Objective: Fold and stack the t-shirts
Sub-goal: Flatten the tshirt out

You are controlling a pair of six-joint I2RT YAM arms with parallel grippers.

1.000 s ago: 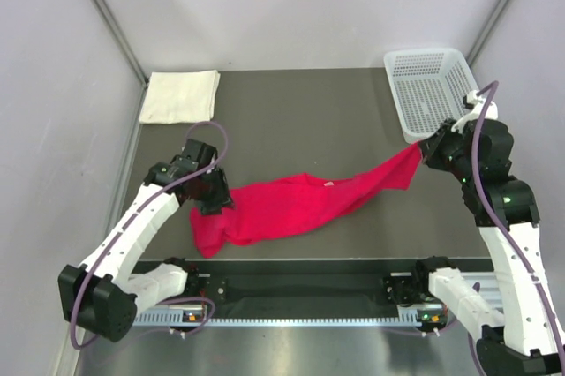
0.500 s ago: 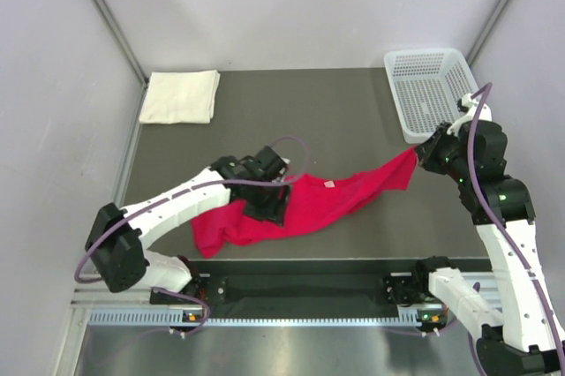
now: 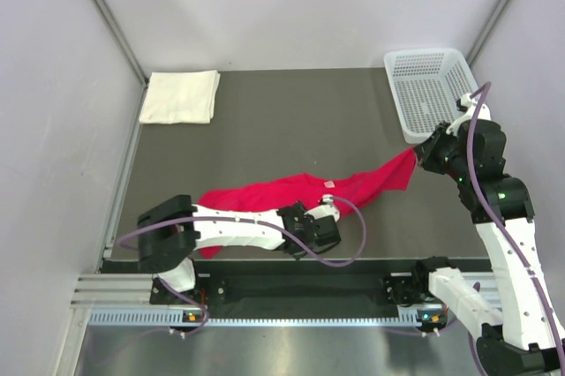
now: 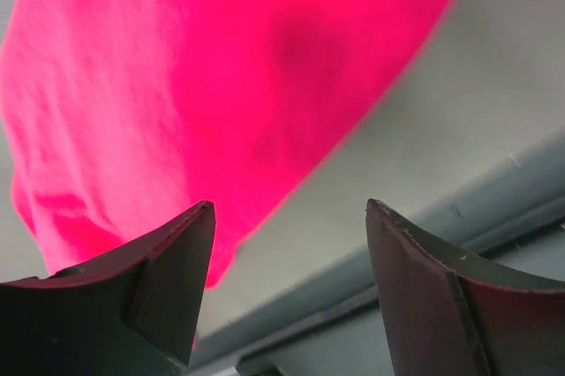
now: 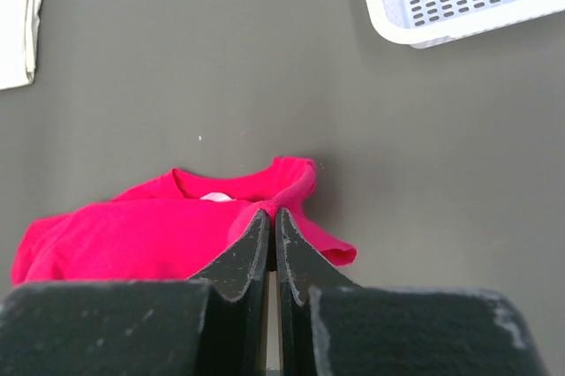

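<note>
2 shirts are in play. The bright red cloth t-shirt (image 3: pixel 282 195) lies stretched in a long crumpled band across the dark grey table (image 3: pixel 300 120). The cream-white cloth t-shirt (image 3: pixel 181 96) sits folded, well apart from both sets of fingers, far beyond the left arm.

My right gripper (image 5: pixel 272 211) has its fingers pressed together on 1 end of the red shirt, pinching a small bunch of cloth between the tips. That end looks lifted off the table, and the collar with its label shows just beyond those tips.

My left gripper (image 4: pixel 290 208) has its fingers spread with nothing between them. Red cloth fills the view beyond the tips and toward the left-hand finger, with bare table beyond the right-hand one.

I judge the step in hand to be taking a 2nd hold so the shirt can be spread flat. To do it well, I'd bring the spread fingers down over the cloth edge just ahead of them and take only 1 layer. I'd close firmly before pulling against the right pinch.

The white plastic mesh basket (image 3: pixel 397 101) stands just beyond the right fingers, so I'd keep the pull away from it.
</note>
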